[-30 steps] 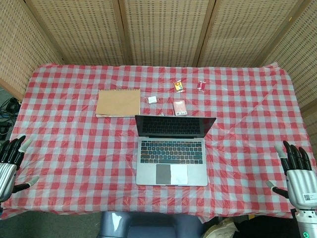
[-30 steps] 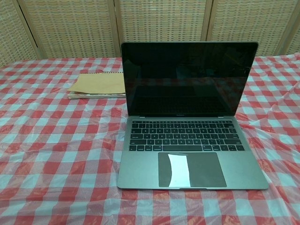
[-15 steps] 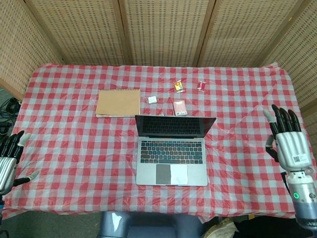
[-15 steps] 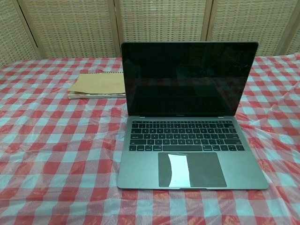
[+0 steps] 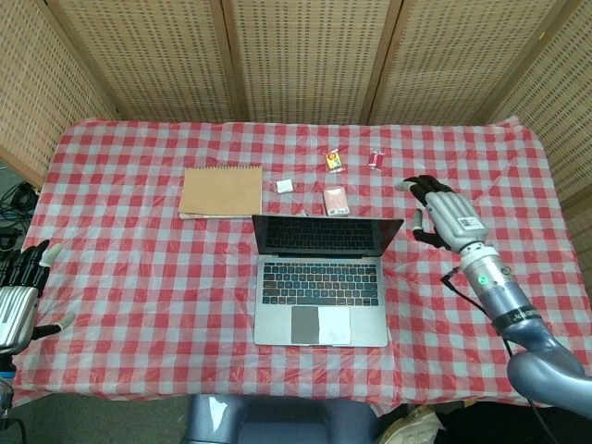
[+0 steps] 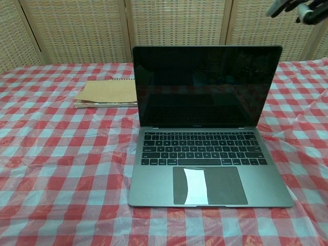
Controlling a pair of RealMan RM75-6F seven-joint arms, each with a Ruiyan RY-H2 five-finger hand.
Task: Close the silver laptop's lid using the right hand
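Behind the worktop stands a folding screen of woven cane panels in light wooden frames, closing the far side and both the left and right sides. A red and white checked cloth under clear plastic covers the worktop. At the far left edge, dark cables lie on the floor.

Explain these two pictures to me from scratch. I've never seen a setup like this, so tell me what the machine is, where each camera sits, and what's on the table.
This is a two-armed robot with humanlike hands, steered remotely by a person. One picture looks down from its head, the other looks forward from its chest. On the checked tablecloth lies an open silver laptop, a brown notebook and some small packets behind it. The right hand hovers beside the screen's upper corner, holding nothing. The left hand waits, empty, at the table edge.
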